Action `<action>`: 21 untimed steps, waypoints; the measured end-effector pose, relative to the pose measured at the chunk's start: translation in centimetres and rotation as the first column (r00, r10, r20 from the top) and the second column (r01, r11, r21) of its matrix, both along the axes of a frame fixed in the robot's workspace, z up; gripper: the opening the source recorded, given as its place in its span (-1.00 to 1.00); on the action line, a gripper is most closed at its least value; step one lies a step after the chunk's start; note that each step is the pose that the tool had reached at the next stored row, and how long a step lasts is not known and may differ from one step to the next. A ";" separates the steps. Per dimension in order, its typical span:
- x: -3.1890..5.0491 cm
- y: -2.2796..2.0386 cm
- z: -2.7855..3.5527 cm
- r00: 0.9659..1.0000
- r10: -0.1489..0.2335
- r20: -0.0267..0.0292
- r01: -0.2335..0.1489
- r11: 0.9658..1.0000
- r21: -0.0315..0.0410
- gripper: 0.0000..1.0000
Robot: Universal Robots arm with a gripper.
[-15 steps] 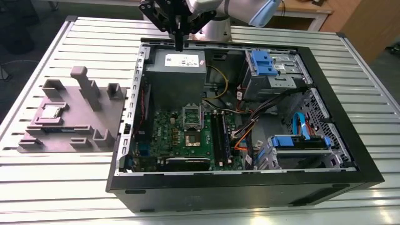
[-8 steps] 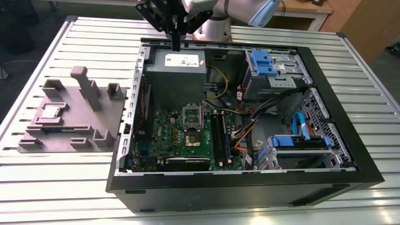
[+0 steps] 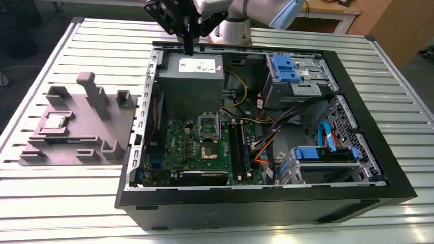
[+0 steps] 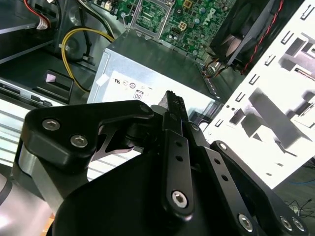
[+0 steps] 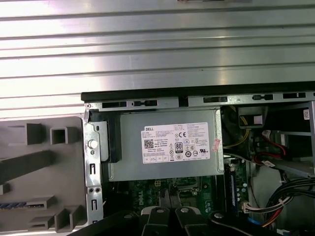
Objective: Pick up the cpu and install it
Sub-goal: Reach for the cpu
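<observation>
While the tool point(image 3: 188, 50) hangs over the power supply point(image 3: 192, 81), cables point(image 3: 235, 84) crowd nearby.

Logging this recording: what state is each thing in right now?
cpu: lying flat in the grey holder, untouched.
gripper: shut, empty, above the power supply.
socket: frame lifted, empty.
computer case: on its side, panel off.
</observation>
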State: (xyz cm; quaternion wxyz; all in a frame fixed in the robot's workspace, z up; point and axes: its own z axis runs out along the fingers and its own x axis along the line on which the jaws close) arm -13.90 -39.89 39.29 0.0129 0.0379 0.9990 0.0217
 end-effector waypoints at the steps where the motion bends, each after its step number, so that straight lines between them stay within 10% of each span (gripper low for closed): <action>1: -0.02 0.00 0.00 1.000 0.000 0.000 0.000 1.000 0.000 -0.80; 21: -0.40 0.00 -0.02 1.000 0.000 0.000 0.000 1.000 0.000 -0.80</action>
